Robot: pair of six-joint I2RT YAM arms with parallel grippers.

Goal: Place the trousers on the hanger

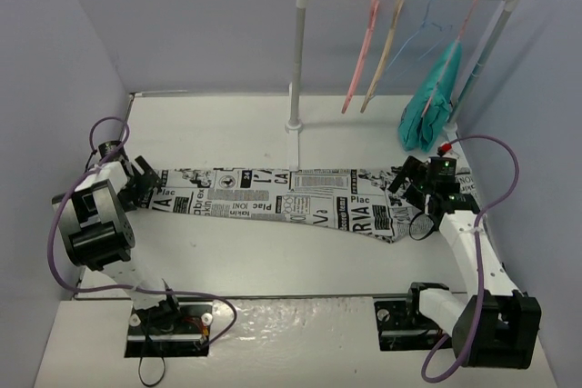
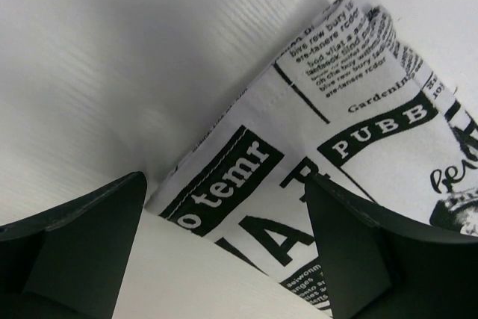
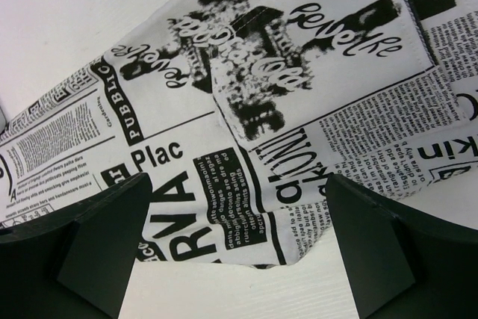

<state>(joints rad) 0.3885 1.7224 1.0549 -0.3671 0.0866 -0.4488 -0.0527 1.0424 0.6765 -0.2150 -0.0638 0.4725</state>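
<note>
The trousers (image 1: pixel 282 201), white with black newspaper print, lie flat and stretched left to right across the table. My left gripper (image 1: pixel 144 181) is open at their left end; in the left wrist view the cloth's corner (image 2: pixel 314 140) lies between and beyond the spread fingers (image 2: pixel 82 237). My right gripper (image 1: pixel 414 186) is open at their right end; in the right wrist view the printed cloth (image 3: pixel 246 110) lies just ahead of the spread fingers (image 3: pixel 388 244). The pink hanger (image 1: pixel 362 52) hangs on the rail at the back.
A white rail stand (image 1: pixel 297 61) rises at the back centre. On its rail hang a tan hanger (image 1: pixel 384 52), a thin blue wire hanger (image 1: pixel 429 24) and a teal garment (image 1: pixel 431 102). Grey walls close in on the left and right.
</note>
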